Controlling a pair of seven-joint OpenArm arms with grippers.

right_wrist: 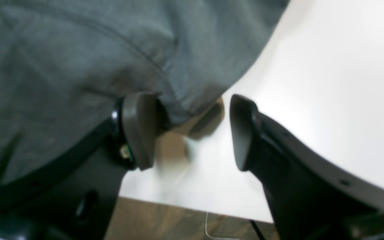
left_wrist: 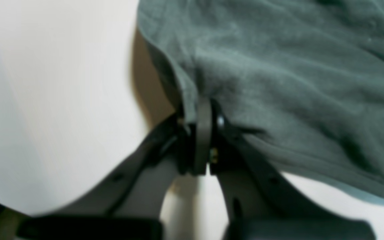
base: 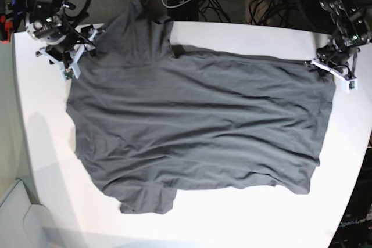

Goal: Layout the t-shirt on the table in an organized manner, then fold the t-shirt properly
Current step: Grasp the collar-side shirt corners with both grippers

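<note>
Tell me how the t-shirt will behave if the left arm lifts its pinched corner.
Likely floppy: the t-shirt lies wrinkled and bunches where the left gripper pinches it. It would probably drape and drag across the table, not rise flat.

Charcoal t-shirt (base: 197,132) spread flat, white table (base: 46,161).

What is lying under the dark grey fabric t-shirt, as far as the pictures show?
The dark grey fabric t-shirt lies spread on the large white smooth table, whose top shows all around it. Whether anything else lies beneath cannot be seen; the cloth covers that area.
</note>
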